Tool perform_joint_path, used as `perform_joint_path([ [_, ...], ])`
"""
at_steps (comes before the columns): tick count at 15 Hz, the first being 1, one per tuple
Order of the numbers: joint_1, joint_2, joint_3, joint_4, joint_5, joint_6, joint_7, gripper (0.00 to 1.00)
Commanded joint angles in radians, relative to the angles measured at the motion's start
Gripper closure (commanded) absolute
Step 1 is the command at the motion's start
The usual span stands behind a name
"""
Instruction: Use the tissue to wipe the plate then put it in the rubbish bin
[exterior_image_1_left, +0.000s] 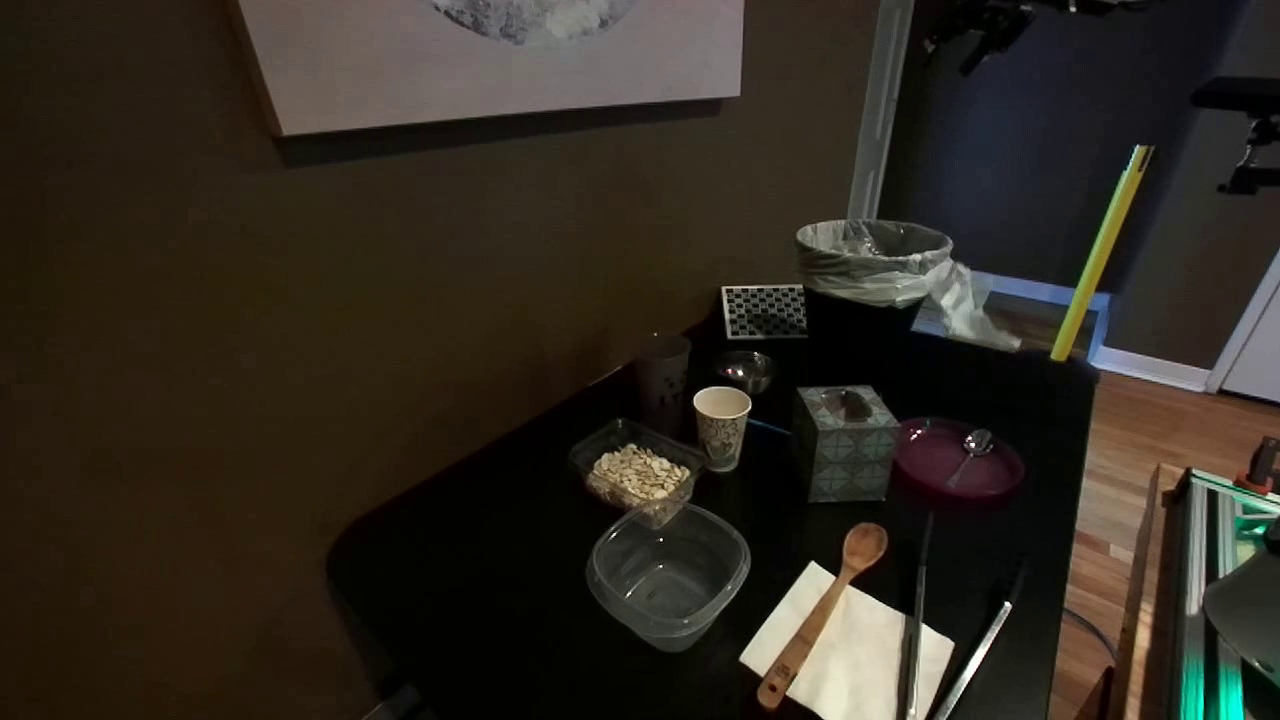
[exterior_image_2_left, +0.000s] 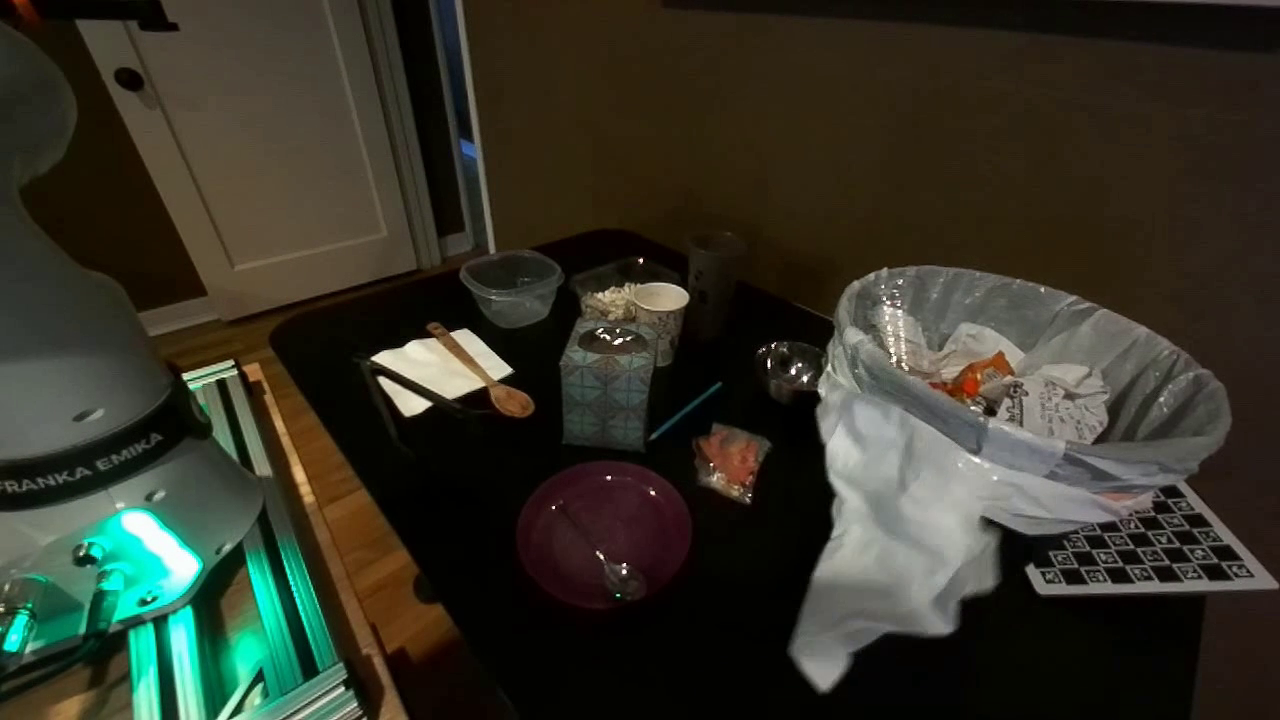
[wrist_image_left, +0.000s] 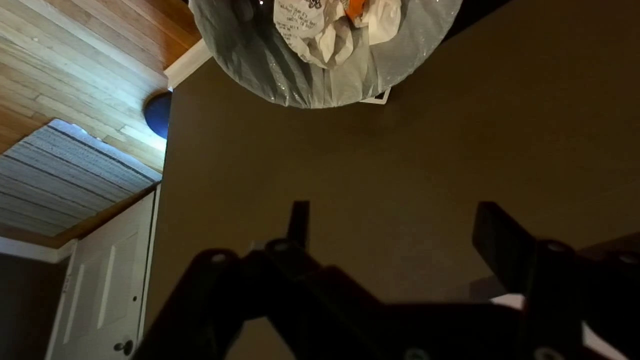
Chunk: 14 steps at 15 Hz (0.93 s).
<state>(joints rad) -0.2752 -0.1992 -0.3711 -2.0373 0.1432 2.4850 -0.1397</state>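
The dark maroon plate lies on the black table with a metal spoon on it; the plate also shows in an exterior view. The rubbish bin, with its white liner folded over the rim, stands at the table end, also in an exterior view and at the top of the wrist view. Crumpled white papers lie inside it; I cannot tell whether one is the tissue. My gripper is open and empty, facing the wall, high above the table in an exterior view.
A tissue box stands beside the plate. A paper cup, oat container, clear container and napkin with wooden spoon and tongs are nearby. A small packet lies between plate and bin. A checkered board is by the bin.
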Motion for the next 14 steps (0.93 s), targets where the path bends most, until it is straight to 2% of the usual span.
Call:
perform_joint_path([
  [1,0.003,0.008,-0.009,0.021,0.032,-0.044,-0.031,0.0],
  [7,-0.019,-0.062,-0.004,-0.046,-0.016,-0.132,-0.025,0.0],
  [10,-0.054,-0.107,0.006,-0.1,-0.103,-0.288,0.02,0.0],
  [14,-0.107,-0.125,-0.001,-0.236,-0.251,-0.392,0.017,0.0],
])
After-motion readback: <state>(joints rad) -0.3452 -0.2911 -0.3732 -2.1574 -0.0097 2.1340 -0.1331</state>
